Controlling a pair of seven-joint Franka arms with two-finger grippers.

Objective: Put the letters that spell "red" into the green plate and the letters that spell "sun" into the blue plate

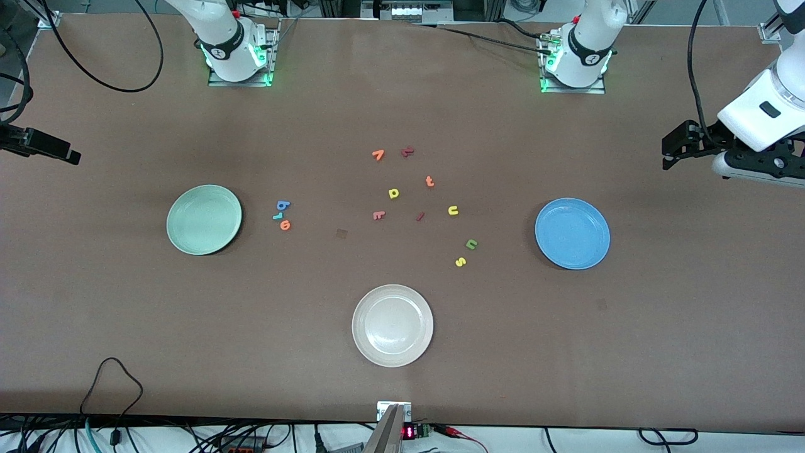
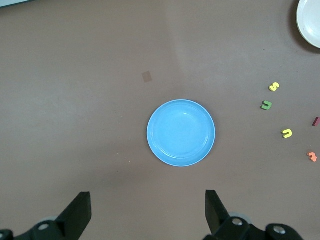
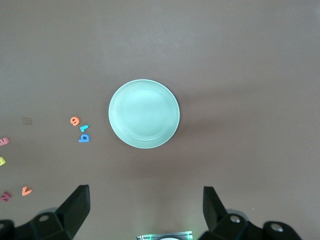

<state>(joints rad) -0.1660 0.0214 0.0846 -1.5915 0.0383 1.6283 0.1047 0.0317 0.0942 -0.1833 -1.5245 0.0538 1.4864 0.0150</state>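
Observation:
The green plate [image 1: 204, 219] [image 3: 144, 114] lies toward the right arm's end. Beside it sit a blue b [image 1: 283, 205] [image 3: 84, 138], a teal r [image 1: 277, 215] [image 3: 83, 128] and an orange e [image 1: 285, 224] [image 3: 75, 120]. The blue plate [image 1: 572, 233] [image 2: 181, 132] lies toward the left arm's end, with a yellow u [image 1: 453, 210] [image 2: 287, 133], an olive n [image 1: 471, 243] [image 2: 266, 105] and a yellow s [image 1: 460, 262] [image 2: 274, 86] beside it. My left gripper [image 1: 668, 154] [image 2: 148, 200] and right gripper [image 1: 63, 151] [image 3: 146, 195] hang high, open and empty.
A cream plate [image 1: 392, 324] lies nearest the front camera. Mid-table are a yellow d-shaped letter [image 1: 394, 193], an orange t [image 1: 429, 181], an orange v-like piece [image 1: 377, 154], and pink [image 1: 378, 214] and maroon letters [image 1: 407, 151]. Cables trail along the table's edges.

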